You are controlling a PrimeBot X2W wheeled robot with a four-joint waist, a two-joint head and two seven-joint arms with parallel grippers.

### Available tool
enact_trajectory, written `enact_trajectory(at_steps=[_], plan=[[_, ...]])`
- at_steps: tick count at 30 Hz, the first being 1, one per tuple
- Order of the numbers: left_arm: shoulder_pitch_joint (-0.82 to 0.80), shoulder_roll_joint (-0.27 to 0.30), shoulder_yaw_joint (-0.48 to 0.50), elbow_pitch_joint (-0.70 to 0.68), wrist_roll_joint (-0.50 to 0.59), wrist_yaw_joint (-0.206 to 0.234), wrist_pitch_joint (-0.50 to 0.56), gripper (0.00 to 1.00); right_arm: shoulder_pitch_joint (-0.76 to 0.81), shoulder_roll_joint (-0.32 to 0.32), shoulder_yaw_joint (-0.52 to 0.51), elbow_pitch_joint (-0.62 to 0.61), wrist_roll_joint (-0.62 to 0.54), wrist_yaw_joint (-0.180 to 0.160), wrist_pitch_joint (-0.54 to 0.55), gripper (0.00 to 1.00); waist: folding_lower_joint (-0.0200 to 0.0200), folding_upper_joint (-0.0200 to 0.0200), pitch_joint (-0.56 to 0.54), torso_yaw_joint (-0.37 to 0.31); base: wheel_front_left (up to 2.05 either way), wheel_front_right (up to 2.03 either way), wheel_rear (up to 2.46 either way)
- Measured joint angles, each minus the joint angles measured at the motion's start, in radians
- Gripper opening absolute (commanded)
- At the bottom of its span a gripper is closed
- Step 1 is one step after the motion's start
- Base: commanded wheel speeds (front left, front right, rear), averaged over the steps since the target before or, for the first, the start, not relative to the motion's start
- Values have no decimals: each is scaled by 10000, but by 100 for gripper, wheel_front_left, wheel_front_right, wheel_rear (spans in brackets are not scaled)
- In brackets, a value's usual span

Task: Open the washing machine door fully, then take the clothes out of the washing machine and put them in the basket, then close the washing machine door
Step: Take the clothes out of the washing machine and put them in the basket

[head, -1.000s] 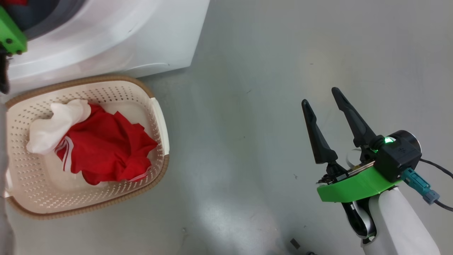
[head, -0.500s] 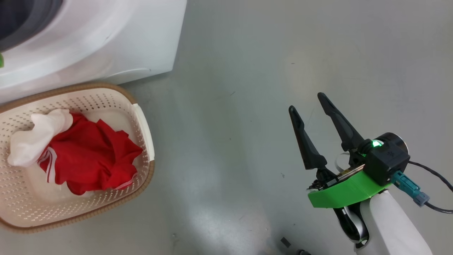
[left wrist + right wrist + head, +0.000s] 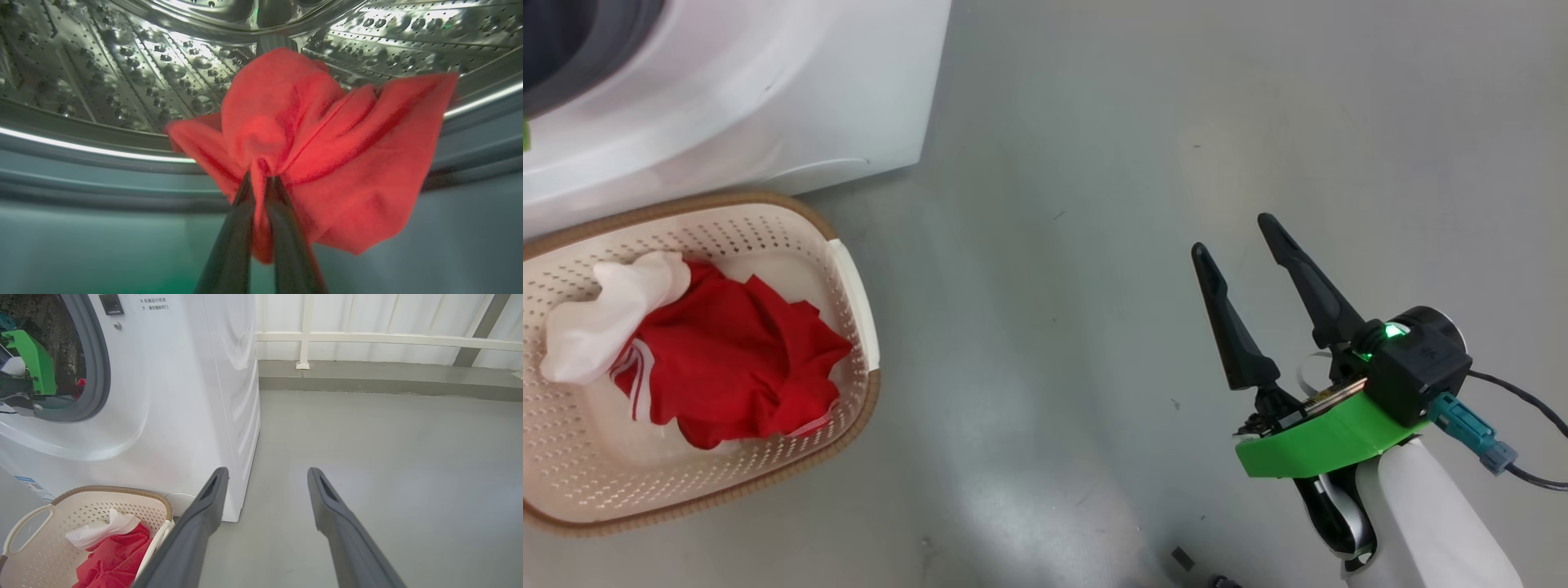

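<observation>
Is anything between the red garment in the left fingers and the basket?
Nothing visible does: the left gripper pinches the red garment inside the drum, and the basket sits open before the washing machine.

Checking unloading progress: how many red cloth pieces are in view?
2. One red garment lies in the basket beside a white cloth; one red piece is pinched by the left end effector inside the drum. The basket's heap may hide more.
</observation>
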Motion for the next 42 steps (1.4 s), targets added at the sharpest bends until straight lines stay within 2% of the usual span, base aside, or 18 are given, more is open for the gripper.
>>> enact_trajectory(at_steps=[3, 10, 18, 31, 42], plan=[[-2, -121, -25, -247, -23, -12, -428, 0, 0, 0, -102, 0, -2, 0, 0, 100, 0, 0, 12, 116, 0, 0, 0], [131, -270, -138, -830, -67, -345, -1678, 0, 0, 0, -232, -8, -4, 0, 0, 100, 0, 0, 42, 408, 0, 0, 0], [908, -487, -19, -1743, -326, -410, -2943, 0, -1, -2, -320, -6, -59, 0, 0, 100, 0, 0, -84, 745, 0, 0, 0], [2862, -761, 104, -4046, -570, -414, -3202, 0, 8, -10, -535, 8, -127, 0, 0, 100, 0, 0, -663, 1059, 0, 0, 0], [4540, -871, 130, -5814, -700, -123, -3202, 0, 177, -19, -792, -21, -230, 0, 0, 100, 0, 0, -1315, 1262, 0, 0, 0]])
